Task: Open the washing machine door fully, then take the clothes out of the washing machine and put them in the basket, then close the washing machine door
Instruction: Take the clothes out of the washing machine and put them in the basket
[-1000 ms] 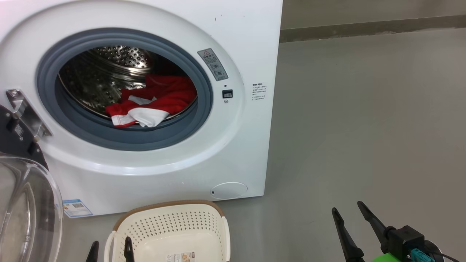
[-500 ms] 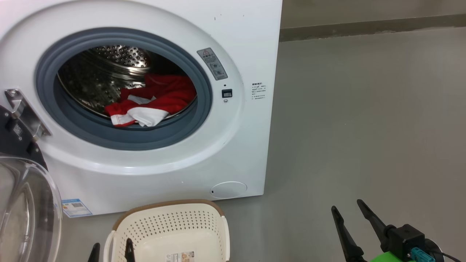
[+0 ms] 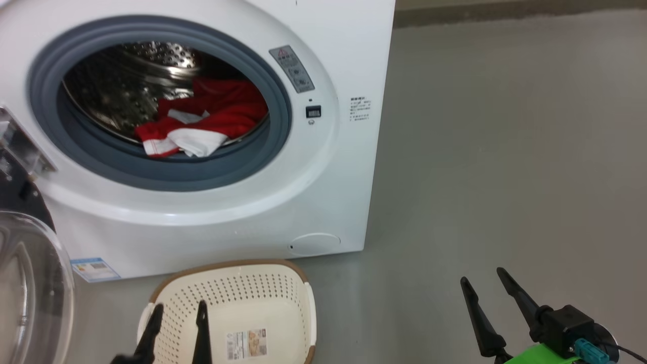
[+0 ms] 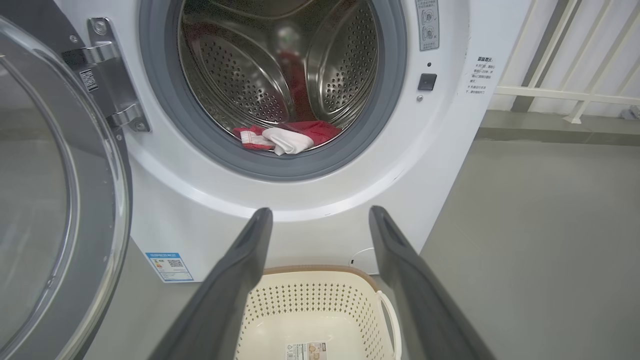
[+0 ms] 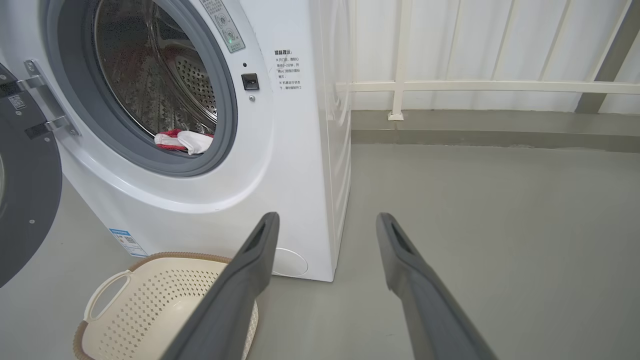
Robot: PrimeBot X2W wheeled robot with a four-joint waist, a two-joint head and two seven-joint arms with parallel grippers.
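Red cloth with white trim, the clothes, is lying at the front of the steel drum, upper left in the head view, with a white piece reaching the lip of the grey gasket. The door of the washing machine is hanging open at the left edge. The step in hand is therefore judged to be the first reach into the drum. The basket is sitting at bottom centre, just in front of the machine, holding no clothes.

The left gripper is hovering above the basket, its 2 fingers spread wide and holding nothing. The right gripper is waiting at lower right over the floor, equally wide and empty.

The reach is calling for a rise over the gasket lip and a pinch on the bunched red fabric, not the loose white edge.

The left wrist view is looking straight into the drum, revealing its ribs, which the head view is foreshortening. The right wrist view is adding a white railing beyond the machine.
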